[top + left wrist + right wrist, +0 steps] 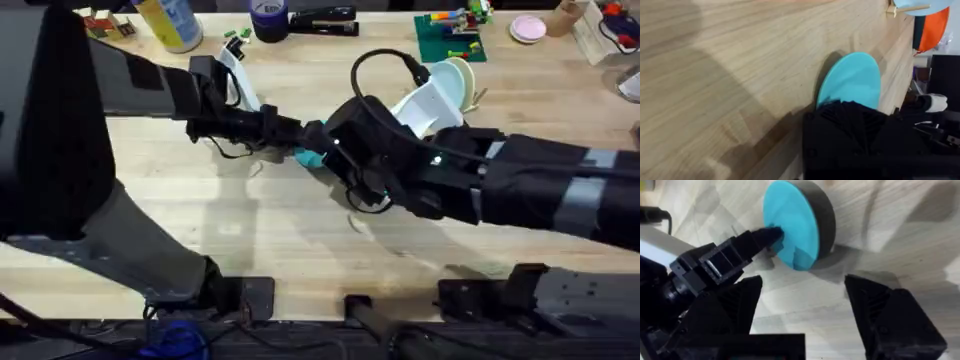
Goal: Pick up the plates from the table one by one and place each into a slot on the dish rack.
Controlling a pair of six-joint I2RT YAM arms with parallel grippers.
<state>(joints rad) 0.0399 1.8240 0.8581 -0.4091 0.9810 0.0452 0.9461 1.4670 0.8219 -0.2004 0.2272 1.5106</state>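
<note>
Near the bench (200, 230) centre, above the wood: turquoise plate (790, 225) held at a tilt, pinched at its rim by the left fingers (767, 235). Right fingers (885, 315) spread wide, just beside it. Probably light, thin, slippery plastic; best gripped at the rim.

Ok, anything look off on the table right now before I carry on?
Nothing is spilled or broken. One thing stands out: the turquoise plate is held at a tilt over the middle of the table, not lying flat, pinched at its rim by the left gripper. The right gripper faces it with jaws open.
</note>
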